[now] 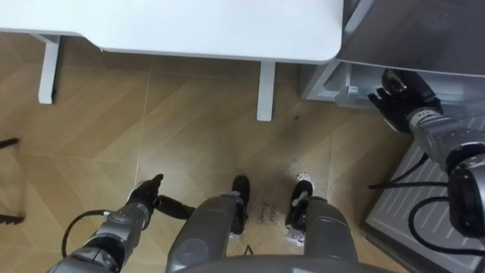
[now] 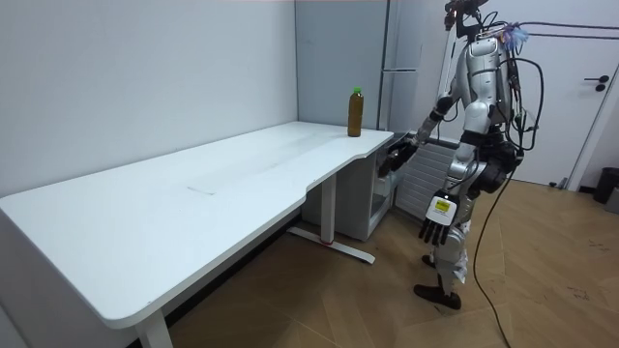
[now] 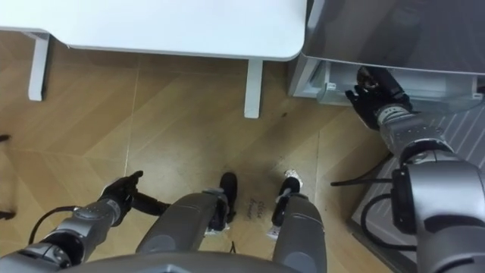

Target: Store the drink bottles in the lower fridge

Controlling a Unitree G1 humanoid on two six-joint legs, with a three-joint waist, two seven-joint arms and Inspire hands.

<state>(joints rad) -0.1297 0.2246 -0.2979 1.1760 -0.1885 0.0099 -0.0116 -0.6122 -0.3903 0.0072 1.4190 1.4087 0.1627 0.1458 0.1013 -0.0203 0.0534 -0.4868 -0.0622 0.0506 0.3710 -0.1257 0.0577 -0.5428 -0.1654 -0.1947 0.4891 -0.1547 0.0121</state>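
Now: white desk, grey fridge at its far end, robot standing by that end. Step judged: putting a drink into open lower fridge.

- Right hand at fridge's lower front edge, fingers partly hidden, grip cannot tell.
- To do it well: set drink down inside fridge, let go, keep legs clear of door.
- Left hand hangs low, fingers loose, empty.
- Drink bottle on desk corner beside fridge, upright, long axis vertical, green cap up.
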